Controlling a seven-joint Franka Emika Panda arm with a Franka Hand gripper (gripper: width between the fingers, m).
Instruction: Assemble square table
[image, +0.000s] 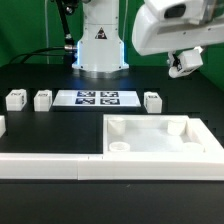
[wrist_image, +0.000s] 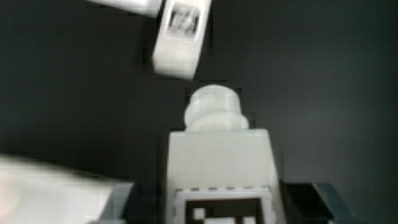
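The square tabletop (image: 150, 150), a white slab with a raised rim, lies at the front on the exterior view's right. My gripper (image: 186, 66) hangs high above the table at the back right, shut on a white leg post (image: 187, 60). In the wrist view the gripper (wrist_image: 222, 208) holds this tagged post (wrist_image: 221, 150) between its dark fingers (wrist_image: 313, 200), with the post's rounded tip pointing away. Three more leg posts stand on the table: two at the left (image: 15, 99) (image: 42, 99) and one right of the marker board (image: 152, 101). One blurred post shows in the wrist view (wrist_image: 178, 40).
The marker board (image: 97, 98) lies at the middle back, in front of the robot base (image: 98, 45). A long white rail (image: 50, 167) runs along the front edge. A blurred white shape (wrist_image: 54, 195) shows in the wrist view; I cannot tell what it is.
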